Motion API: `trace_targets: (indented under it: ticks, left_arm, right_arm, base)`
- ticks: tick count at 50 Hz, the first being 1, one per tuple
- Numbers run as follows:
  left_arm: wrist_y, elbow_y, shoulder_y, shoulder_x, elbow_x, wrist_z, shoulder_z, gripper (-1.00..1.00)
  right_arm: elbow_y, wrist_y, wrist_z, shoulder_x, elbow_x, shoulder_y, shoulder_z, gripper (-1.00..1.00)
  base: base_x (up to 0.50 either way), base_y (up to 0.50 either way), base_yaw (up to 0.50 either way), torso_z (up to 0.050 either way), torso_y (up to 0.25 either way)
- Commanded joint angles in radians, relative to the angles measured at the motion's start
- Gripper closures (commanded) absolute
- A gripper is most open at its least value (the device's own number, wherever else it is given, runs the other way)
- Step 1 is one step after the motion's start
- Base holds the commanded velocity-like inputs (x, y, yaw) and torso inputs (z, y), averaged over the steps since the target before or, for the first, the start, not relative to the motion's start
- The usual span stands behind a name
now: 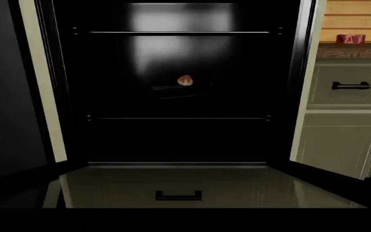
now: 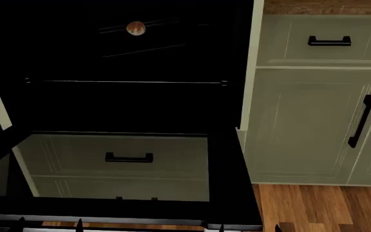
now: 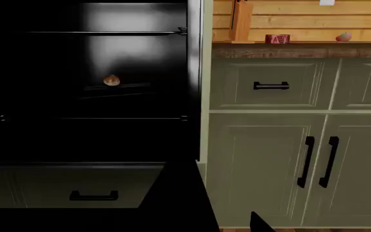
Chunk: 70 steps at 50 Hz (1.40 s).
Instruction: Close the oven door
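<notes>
Grippers: neither the left nor the right one can be made out clearly in any view; only small dark tips show at the lower edge of the head view, so whether either is released or clenched cannot be told.

Wide glossy black oven door (image 2: 224, 164) with large reflective glass window: folded down flat, fully open, in front of the dark oven cavity (image 2: 114, 106). Through its glass shows a pale green drawer front.

Small round browned food item (image 2: 135, 28): inside the cavity, on an upper wire rack.

Pale green panelled drawer front (image 2: 324, 41) with black handle: just beside the cavity.

Pale green cabinet doors (image 3: 269, 164) with black bar handles: below that drawer.

Wooden counter (image 3: 301, 50): above the drawer, carrying a red block (image 3: 277, 38).
</notes>
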Motion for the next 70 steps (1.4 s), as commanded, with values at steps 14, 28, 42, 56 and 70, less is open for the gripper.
trace_targets:
  ticks: [14, 28, 42, 56, 70]
  left_arm:
    - [0.011, -0.005, -0.001, -0.054, -0.045, -0.062, 0.066, -1.0]
    - [-0.012, 0.005, -0.001, -0.075, -0.051, -0.093, 0.094, -1.0]
    - [-0.018, -0.012, -0.015, -0.087, -0.065, -0.116, 0.109, -1.0]
    - [-0.009, -0.015, -0.015, -0.103, -0.074, -0.135, 0.131, -1.0]
    - [-0.004, -0.011, -0.013, -0.117, -0.082, -0.151, 0.148, -1.0]
  right_arm:
    - [0.0, 0.0, 0.058, 0.051, 0.05, 0.002, -0.062, -1.0]
    - [-0.004, 0.002, 0.082, 0.072, 0.07, 0.002, -0.087, -1.0]
    - [0.003, -0.002, 0.101, 0.086, 0.089, 0.007, -0.103, -1.0]
    - [0.007, -0.004, 0.118, 0.102, 0.101, 0.01, -0.124, -1.0]
    - [0.009, -0.007, 0.133, 0.115, 0.114, 0.011, -0.14, -1.0]
  base:
    - [0.0, 0.0, 0.0, 0.0, 0.0]
    - [0.0, 0.0, 0.0, -0.022, 0.0]
    - [0.0, 0.0, 0.0, -0.05, 0.0]
    - [0.0, 0.0, 0.0, -0.05, 0.0]
    - [0.0, 0.0, 0.0, -0.05, 0.0]
